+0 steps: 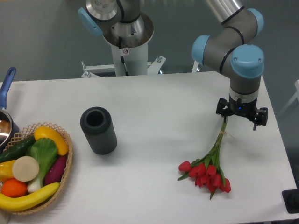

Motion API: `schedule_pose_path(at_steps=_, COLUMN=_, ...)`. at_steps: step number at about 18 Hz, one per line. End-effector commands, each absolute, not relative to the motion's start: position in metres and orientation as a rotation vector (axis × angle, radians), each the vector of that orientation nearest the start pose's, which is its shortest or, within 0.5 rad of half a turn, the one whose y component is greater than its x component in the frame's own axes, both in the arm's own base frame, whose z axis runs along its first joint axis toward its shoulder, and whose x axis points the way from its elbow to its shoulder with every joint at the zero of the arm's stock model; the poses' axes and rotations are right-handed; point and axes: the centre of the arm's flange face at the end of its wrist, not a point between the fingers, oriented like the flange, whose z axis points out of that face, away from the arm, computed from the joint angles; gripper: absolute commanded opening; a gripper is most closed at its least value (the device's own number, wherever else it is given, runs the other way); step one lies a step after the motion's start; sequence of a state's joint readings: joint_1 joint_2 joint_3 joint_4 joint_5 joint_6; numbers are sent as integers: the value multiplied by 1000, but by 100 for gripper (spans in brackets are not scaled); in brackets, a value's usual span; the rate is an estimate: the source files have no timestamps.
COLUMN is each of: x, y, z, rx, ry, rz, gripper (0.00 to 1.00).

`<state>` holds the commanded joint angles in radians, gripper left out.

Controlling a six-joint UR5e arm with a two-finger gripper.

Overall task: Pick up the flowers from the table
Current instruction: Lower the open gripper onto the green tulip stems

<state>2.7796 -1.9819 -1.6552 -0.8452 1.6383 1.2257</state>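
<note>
Nearest edge, left corner: wicker basket (69,164) heaped with vegetables, a yellow banana-like piece lying along its front, an orange one and a white disc behind it, green and purple ones further in

Front right: the flowers (207,174) lie flat on the table (159,102), red heads bunched toward the near edge, green stems running up and away toward the arm

Right edge, low: corner of some dark object (292,200), mostly cut off

Mid-table, left of centre: black cylinder (98,130) standing upright, open end facing up, well apart from the flowers

Far left: pot (4,126) with a blue handle, partly out of view, just behind the basket

Right, further back: gripper (241,116) pointing straight down over the stem tips, which run up under it. Fingers visible on either side of the gripper body, jaws apart; cannot tell whether they touch the stems

Behind: the arm's grey links with blue joint caps, and its white pedestal (127,51) at the far table edge
</note>
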Motion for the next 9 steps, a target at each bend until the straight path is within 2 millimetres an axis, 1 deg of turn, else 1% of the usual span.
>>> schedule_pose_path(at_steps=6, x=-546, y=344, z=285, rx=-3110, ry=15, rz=356, gripper=100)
schedule_pose_path(at_steps=7, x=-540, y=342, z=275, rx=-3119, ry=-3, rz=326, gripper=100)
schedule_pose_path(at_steps=9, x=-537, y=339, z=268, rx=-3124, ry=-21, rz=302, gripper=100)
